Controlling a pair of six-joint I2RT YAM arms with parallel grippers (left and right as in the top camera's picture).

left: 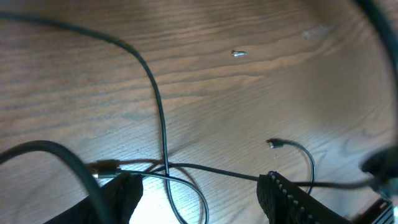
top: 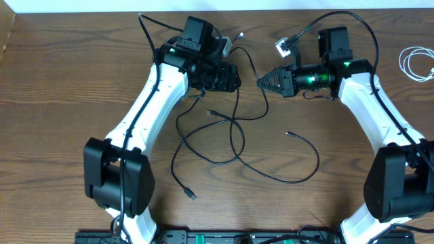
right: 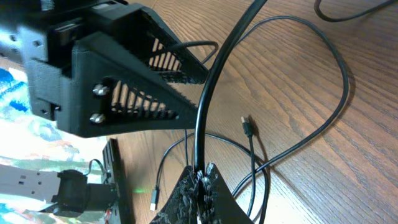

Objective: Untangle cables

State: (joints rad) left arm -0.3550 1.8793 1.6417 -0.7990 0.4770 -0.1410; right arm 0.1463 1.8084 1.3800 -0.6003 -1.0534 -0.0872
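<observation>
Cables (left: pixel 163 124) lie knotted on the desk (left: pixel 249 93) directly beneath the left jaws, which stand parted and empty, while the right jaws pinch one black strand (right: pixel 200 130) alongside.

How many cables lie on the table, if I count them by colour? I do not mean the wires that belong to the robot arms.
black cables: 2 (tangled together in the middle)
white cable: 1 (coiled by itself at the table's edge)
total: 3
</observation>
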